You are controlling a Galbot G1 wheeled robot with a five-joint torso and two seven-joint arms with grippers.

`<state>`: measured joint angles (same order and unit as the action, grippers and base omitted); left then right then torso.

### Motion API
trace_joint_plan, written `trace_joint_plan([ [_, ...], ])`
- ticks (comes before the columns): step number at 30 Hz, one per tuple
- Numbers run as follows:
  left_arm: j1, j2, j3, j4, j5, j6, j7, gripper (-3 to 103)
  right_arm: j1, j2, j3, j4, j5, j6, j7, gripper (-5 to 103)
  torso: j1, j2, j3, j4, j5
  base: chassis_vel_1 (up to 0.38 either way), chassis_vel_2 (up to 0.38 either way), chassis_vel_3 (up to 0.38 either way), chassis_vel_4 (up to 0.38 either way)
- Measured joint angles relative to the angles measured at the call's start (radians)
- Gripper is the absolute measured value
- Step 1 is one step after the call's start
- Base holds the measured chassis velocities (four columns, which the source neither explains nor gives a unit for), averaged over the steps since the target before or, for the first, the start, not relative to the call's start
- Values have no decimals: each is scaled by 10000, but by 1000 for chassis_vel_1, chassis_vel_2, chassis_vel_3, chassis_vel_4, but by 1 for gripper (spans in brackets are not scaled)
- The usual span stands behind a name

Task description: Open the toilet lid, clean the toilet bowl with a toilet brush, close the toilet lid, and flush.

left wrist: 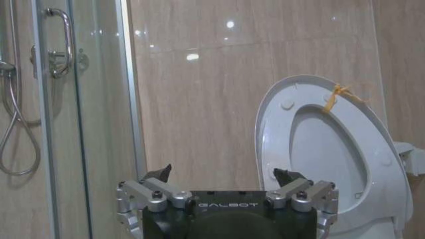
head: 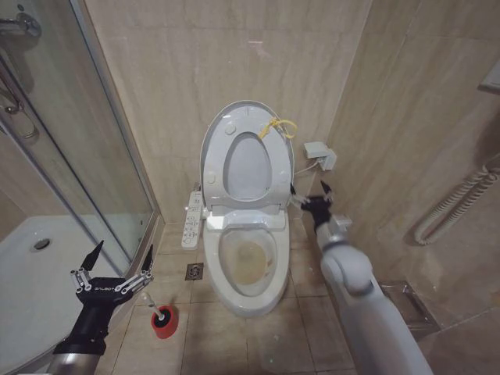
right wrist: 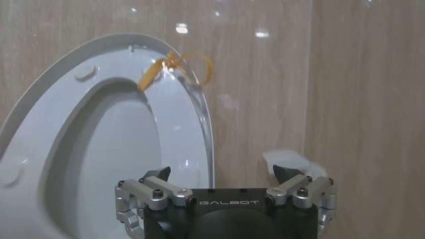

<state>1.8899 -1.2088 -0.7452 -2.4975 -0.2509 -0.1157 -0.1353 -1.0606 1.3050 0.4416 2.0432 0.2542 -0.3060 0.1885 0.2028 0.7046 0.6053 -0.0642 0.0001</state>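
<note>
Your toilet lid point(head: 247, 148) upright frame center, right pincer point(head: 312, 198) beside it and left pincer point(head: 112, 261) lower left, both spread wide, empty.

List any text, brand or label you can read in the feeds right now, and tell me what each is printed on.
"GALBOT": on the body of the left hand, read in its wrist view.
"GALBOT": on the body of the right hand, read in its wrist view.
Small white lettering on the left hand's body in the head view: too small to read.
Markings on the button panel beside the toilet bowl: too small to read.
</note>
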Motion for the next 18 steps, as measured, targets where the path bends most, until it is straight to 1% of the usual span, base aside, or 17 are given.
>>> trace_joint_plan([
  [1,1,0,0,1,0,0,0,100,-448,13,74,312,169,-68,61,100,0,0,1,2,0,0,0,0,0],
  [2,1,0,0,1,0,0,0,100,-448,13,74,312,169,-68,61,100,0,0,1,2,0,0,0,0,0],
  [4,0,0,0,0,0,0,0,100,-1224,45,172,788,280,-112,106,100,0,0,0,2,-1,0,0,0,0],
  [6,0,0,0,1,0,0,1,100,-1459,80,204,937,303,-118,126,100,0,0,0,1,0,0,0,0,0],
  [8,0,0,0,0,0,0,0,100,-2156,262,308,1371,381,-123,215,100,0,0,0,0,-1,0,0,0,0],
  [10,0,0,0,1,0,0,1,100,-2376,335,365,1495,382,-118,215,100,0,0,0,2,-1,0,0,0,0],
  [11,1,0,0,1,0,0,1,100,-2872,462,528,1760,360,-32,132,100,0,0,1,1,0,0,0,0,0],
  [14,1,0,0,1,0,0,0,100,-3243,522,709,1971,315,81,19,100,0,0,1,2,0,0,0,0,0],
  [16,0,0,0,0,0,0,0,100,-3817,556,1084,2422,285,314,-305,100,1,0,1,4,0,0,0,0,0],
  [17,1,1,0,0,0,0,1,100,-4084,595,1263,2625,283,464,-465,100,1,0,1,0,-1,0,0,0,0],
  [18,1,1,0,0,0,0,1,100,-4084,595,1263,2625,283,464,-465,100,1,0,1,0,-1,0,0,0,0],
])
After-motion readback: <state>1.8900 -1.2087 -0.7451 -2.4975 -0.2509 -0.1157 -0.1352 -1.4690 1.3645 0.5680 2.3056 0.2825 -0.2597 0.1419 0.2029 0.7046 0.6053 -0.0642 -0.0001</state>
